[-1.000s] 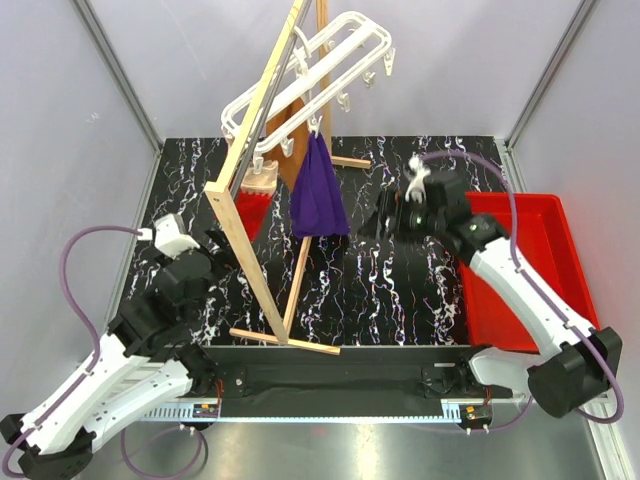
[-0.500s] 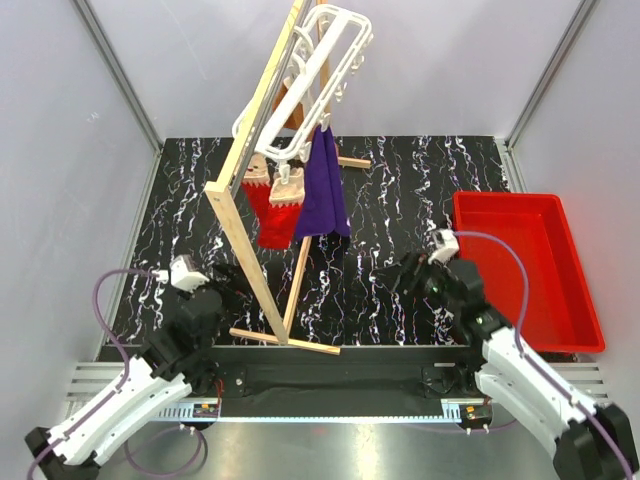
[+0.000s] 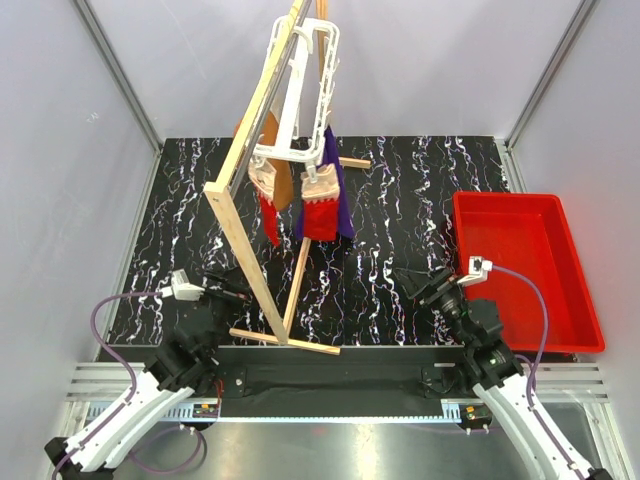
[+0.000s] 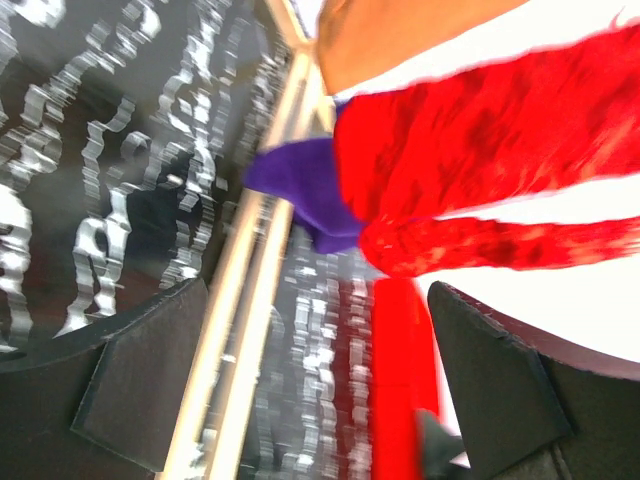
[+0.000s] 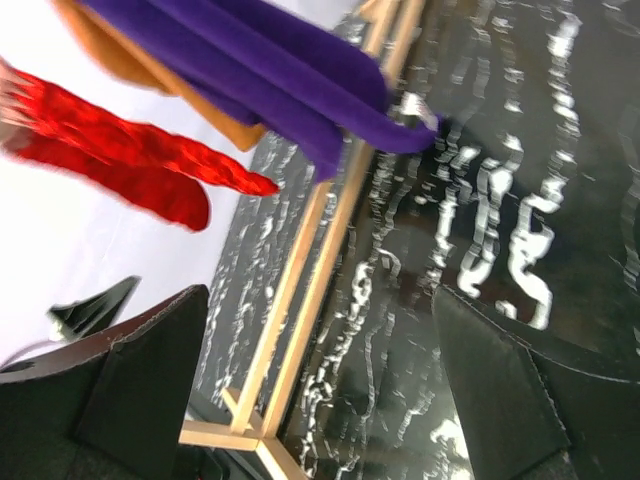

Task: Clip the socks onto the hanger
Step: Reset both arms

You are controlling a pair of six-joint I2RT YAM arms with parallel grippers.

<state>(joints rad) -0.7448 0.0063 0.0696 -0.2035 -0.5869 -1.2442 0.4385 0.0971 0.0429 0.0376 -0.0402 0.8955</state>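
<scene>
Two socks, red with beige cuffs, hang from clips on the white hanger (image 3: 300,95): the left sock (image 3: 268,208) and the right sock (image 3: 320,208). The hanger dangles from the pale wooden stand (image 3: 240,230). My left gripper (image 3: 230,291) is open and low at the near left, apart from the socks. My right gripper (image 3: 418,283) is open at the near right, also apart. The left wrist view shows the red socks (image 4: 480,150) blurred above my open left gripper (image 4: 320,400), which is empty. My open right gripper (image 5: 320,390) sees the socks (image 5: 120,165) at upper left.
A purple cloth (image 3: 338,200) and a brown cloth (image 3: 270,140) hang on the hanger behind the socks. A red bin (image 3: 525,265) sits at the right of the black marbled table (image 3: 400,200). The stand's wooden foot (image 3: 285,340) lies near the front edge.
Both arms have drawn back from the hanger toward the near edge. The hanger has turned on its hook, with its short end now toward the front, and the socks now dangle side by side.
</scene>
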